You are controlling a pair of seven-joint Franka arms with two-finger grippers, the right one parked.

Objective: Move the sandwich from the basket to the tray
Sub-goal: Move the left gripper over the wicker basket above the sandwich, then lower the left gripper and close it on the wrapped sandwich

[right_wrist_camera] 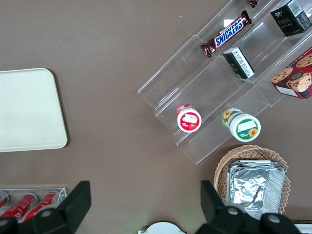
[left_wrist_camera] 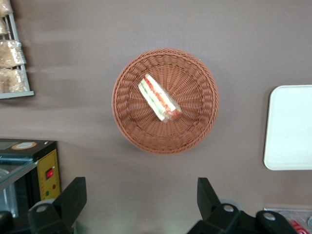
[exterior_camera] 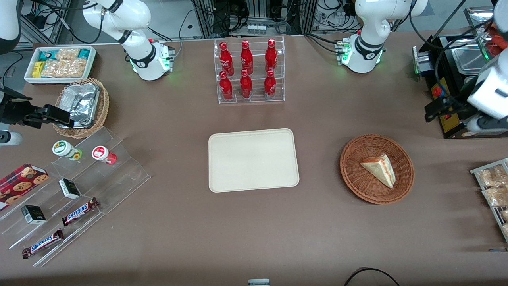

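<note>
Nearest the front camera, toward the parked arm's end of the table: a clear stepped acrylic display [exterior_camera: 79, 186] carrying two Snickers bars [exterior_camera: 80, 211], small dark boxes [exterior_camera: 33, 214], a cookie box [exterior_camera: 22, 180], and two round lidded cups, one green-labelled [exterior_camera: 66, 149], one red-labelled [exterior_camera: 104, 154]. Toward the working arm's end at similar depth, a wire rack of bagged snacks [exterior_camera: 492, 186] sits at the table edge.

Mid-table: the tray [exterior_camera: 253, 160], cream-beige with rounded corners, lies flat with nothing on it. Beside it, toward the working arm's end and well apart from it, the basket [exterior_camera: 376, 169], round brown wicker. The sandwich [exterior_camera: 379, 169] lies inside the basket, flat on the weave, its pink and green filling edge visible. In the left wrist view the sandwich [left_wrist_camera: 160, 98] rests a little off the centre of the basket [left_wrist_camera: 165, 101], and a corner of the tray [left_wrist_camera: 290, 127] shows.

Farther from the camera: the gripper [left_wrist_camera: 141, 202] hangs high above the table, clear of the basket and touching nothing. Its two black fingers [left_wrist_camera: 73, 197] are spread wide apart with only bare tabletop between them. In the front view it shows at the working arm's end [exterior_camera: 436, 107], in front of a black appliance [exterior_camera: 456, 79].

Farther still: a clear rack of red bottles [exterior_camera: 249, 71] at table centre. At the parked arm's end, a wicker basket holding a foil container [exterior_camera: 81, 104], and farthest, a white bin of snack packets [exterior_camera: 60, 63].
</note>
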